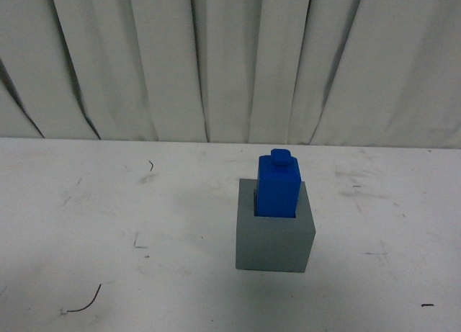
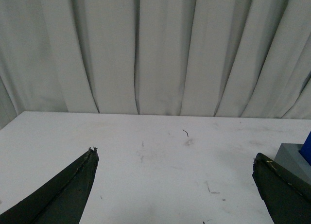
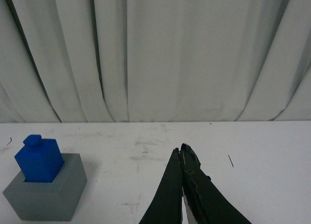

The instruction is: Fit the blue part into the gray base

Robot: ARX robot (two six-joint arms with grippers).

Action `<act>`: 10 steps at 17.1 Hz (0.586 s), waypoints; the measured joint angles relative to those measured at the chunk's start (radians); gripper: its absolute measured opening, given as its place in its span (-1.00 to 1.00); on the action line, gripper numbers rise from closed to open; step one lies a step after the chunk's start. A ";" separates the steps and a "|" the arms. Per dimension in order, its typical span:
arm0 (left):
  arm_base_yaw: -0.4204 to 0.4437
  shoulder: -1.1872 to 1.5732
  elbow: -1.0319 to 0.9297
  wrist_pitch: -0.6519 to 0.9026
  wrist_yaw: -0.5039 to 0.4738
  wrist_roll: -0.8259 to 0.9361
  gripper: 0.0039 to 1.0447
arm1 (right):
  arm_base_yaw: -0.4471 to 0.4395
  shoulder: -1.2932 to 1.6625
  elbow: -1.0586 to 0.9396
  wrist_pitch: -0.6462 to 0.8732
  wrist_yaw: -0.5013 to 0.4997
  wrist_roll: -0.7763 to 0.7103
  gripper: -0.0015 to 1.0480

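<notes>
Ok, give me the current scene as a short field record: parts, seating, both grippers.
blue part: upright, lower end inside the recess of the gray base, knob on top
gray base: on the white table, right of centre in front view
left gripper: open, empty, off to the base's side
right gripper: shut, empty, clear of both parts
task state: insertion looks done

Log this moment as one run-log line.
blue part: seated in gray base | left gripper: open, empty | right gripper: shut, empty
</notes>
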 joint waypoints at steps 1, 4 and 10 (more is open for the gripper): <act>0.000 0.000 0.000 0.000 0.000 0.000 0.88 | 0.000 -0.006 -0.003 -0.006 0.000 0.000 -0.96; 0.000 0.000 0.000 0.000 0.000 0.000 0.88 | 0.000 -0.054 -0.024 -0.040 0.000 0.000 -0.96; 0.000 0.000 0.000 0.000 0.000 0.000 0.88 | 0.000 -0.173 -0.060 -0.103 0.000 0.000 -0.96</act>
